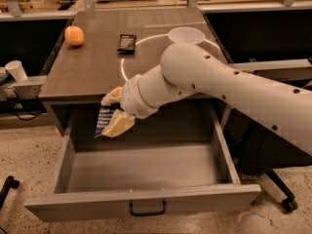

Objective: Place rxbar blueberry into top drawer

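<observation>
My gripper (113,112) is shut on the rxbar blueberry (104,121), a flat dark blue bar with white lettering held upright between the cream fingers (117,125). It hangs just in front of the tabletop's front edge, above the left rear part of the open top drawer (146,199). The drawer is pulled fully out, grey, with nothing in it that I can see, and has a small black handle (147,209) at the centre of its front. My white arm reaches in from the right.
On the brown tabletop (97,67) lie an orange (74,35) at the far left, a black-wrapped bar (126,42) and a clear bowl (186,34). A white paper cup (17,70) stands on a ledge at left. A chair base with a caster (287,204) is at right.
</observation>
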Controlling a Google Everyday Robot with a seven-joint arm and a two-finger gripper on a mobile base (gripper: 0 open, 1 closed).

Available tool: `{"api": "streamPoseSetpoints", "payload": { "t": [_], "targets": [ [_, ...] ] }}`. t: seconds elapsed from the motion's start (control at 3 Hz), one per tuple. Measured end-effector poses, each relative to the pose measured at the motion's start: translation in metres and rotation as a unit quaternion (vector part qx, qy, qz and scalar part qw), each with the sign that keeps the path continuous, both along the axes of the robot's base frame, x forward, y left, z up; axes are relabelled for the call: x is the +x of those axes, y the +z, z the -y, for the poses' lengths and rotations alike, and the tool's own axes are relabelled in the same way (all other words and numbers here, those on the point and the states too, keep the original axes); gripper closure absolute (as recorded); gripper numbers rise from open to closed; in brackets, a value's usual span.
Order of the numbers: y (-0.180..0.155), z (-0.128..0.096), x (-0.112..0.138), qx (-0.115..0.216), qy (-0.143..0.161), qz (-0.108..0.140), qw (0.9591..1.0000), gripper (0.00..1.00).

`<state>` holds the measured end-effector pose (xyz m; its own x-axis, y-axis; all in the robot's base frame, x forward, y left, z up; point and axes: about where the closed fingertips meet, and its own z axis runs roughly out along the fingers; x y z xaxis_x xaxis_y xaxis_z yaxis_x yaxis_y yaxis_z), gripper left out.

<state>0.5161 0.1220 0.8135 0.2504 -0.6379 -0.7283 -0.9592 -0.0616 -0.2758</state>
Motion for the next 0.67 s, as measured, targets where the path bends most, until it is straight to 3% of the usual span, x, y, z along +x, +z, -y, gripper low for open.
{"api": "streamPoseSetpoints", "payload": {
  "t": [0.33, 0.67],
  "targets": [
    [-0.0079, 0.0044, -0.0116, -0.017, -0.021, -0.025, 0.9993, 1.0],
    [-0.0077, 0.0043, -0.0112, -0.016, -0.021, -0.025, 0.9993, 1.0]
  ]
}}
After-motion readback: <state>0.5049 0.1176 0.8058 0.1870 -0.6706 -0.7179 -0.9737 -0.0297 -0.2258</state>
